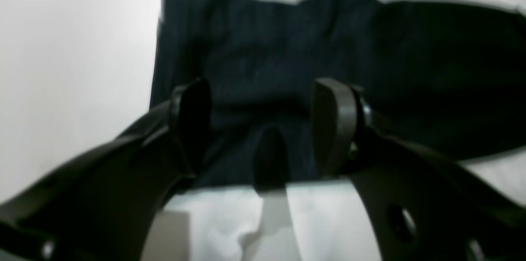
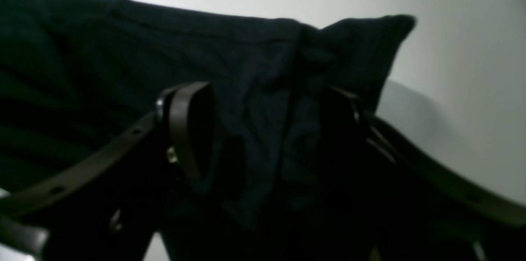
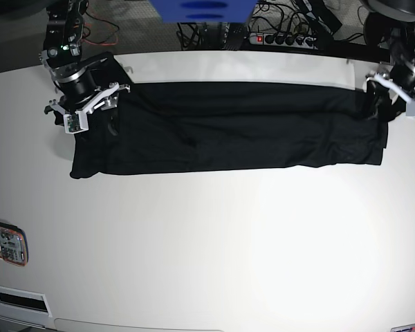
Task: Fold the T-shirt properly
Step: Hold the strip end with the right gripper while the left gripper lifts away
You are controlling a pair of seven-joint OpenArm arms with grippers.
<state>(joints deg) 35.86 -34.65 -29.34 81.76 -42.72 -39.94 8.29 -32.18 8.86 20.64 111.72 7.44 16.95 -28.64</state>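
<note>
Your T-shirt [image 3: 228, 128] lies stretched in a long band along the bench's [image 3: 207, 242] far edge. Your left hand [image 1: 263, 127] stands spread above one end, nothing between its fingers. Your right hand [image 2: 271, 125] hovers open well above bunched cloth.

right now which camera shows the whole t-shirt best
The base view: the T-shirt lies there as one long black band across the white table, both ends visible. The left wrist view shows only one blurred end, the right wrist view only bunched fabric at the other.
</note>
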